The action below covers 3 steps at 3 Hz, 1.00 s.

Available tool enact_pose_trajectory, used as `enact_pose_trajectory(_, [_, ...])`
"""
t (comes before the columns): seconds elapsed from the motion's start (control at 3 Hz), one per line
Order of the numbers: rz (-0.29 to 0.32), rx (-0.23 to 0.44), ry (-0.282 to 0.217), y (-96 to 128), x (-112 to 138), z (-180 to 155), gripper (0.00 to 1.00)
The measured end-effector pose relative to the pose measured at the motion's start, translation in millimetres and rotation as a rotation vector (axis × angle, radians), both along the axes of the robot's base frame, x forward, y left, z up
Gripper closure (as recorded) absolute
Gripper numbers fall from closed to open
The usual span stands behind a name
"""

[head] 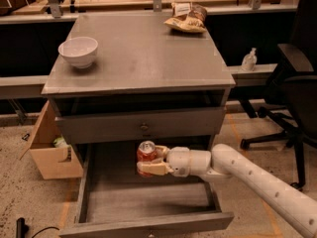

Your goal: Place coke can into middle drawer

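Note:
The coke can (pixel 146 152), red with a silver top, stands upright in my gripper (pixel 149 160), whose tan fingers (pixel 152 169) are closed around its sides. I hold it above the back part of the open middle drawer (pixel 148 197), a grey tray with a bare floor, pulled out under the closed top drawer front (pixel 141 125). My white arm (pixel 257 182) reaches in from the lower right.
A white bowl (pixel 78 51) and a tan snack bag (pixel 187 19) lie on the cabinet top (pixel 138 58). A cardboard box (pixel 52 152) stands left of the cabinet. A black office chair (pixel 292 93) is at the right.

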State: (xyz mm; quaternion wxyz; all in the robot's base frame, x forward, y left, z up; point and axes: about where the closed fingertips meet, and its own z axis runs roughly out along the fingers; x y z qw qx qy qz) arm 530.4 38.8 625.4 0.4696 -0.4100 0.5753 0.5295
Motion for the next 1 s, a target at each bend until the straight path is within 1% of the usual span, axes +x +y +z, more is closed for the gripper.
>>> enact_pose_trajectory(0.33, [0.024,-0.007,0.033,17.7,13.6,-53.7,1.00])
enact_pose_trajectory(0.67, [0.069,0.037,0.066,44.8,18.1,-89.5,1.00])
enact_pose_trajectory(1.0, [0.109,0.083,0.101,65.4,17.7,-120.5,1.00])
